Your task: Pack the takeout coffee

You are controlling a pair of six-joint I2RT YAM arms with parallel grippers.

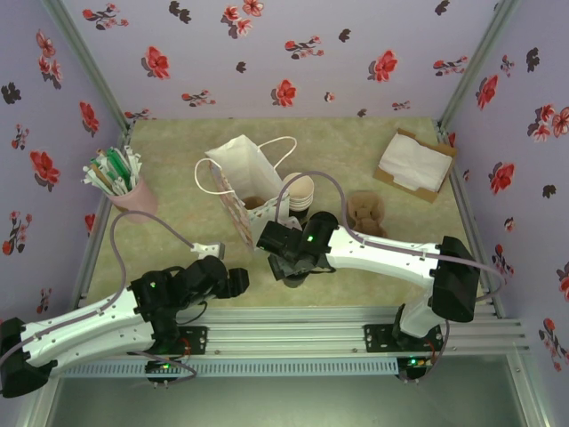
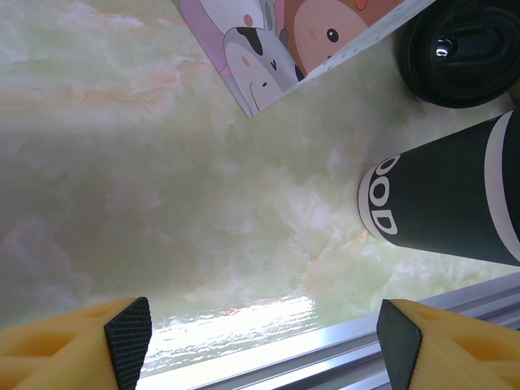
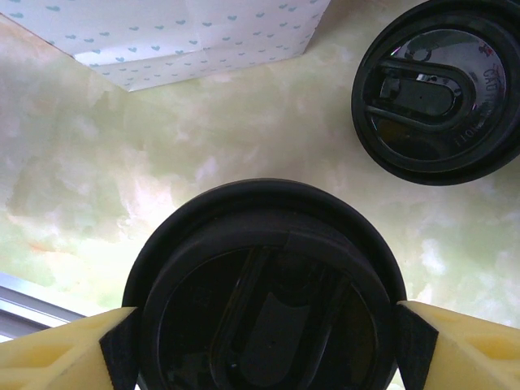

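Fingers [image 3: 57,357] of the right hand [image 3: 266,349] [image 1: 289,265] were closed on the takeout coffee [image 3: 268,301], a small dark-sided paper cup capped with a round black plastic lid. Their black pads pressed against the lid's rim on both sides. In the top view we found this hand near the middle of the pale green marbled desk [image 1: 347,147], just in front of a standing white paper bag with looped handles [image 1: 244,182].

From the left wrist we saw the cup's dark side with white lettering [image 2: 447,203] off to the right. Its base lay close to the desk, though we could not tell whether it touched. The left hand [image 2: 264,340] was spread wide with nothing between its yellow fingers, and it hung over the desk's near edge beside a metal rail [image 2: 439,333].

A short pile of loose black lids [image 3: 435,89] [image 2: 463,49] lay just beyond the held cup, near the bag's bottom corner. That corner showed small blue hearts [image 3: 187,36] on one face and cartoon animals [image 2: 309,41] on another.

Further back in the top view, a stack of lidless cream-rimmed cups [image 1: 300,191] stood just right of the bag. A pink cup full of green and white straws [image 1: 116,182] stood at the far left. A cardboard tray of white napkins [image 1: 413,165] rested at the far right, well apart from the coffee.
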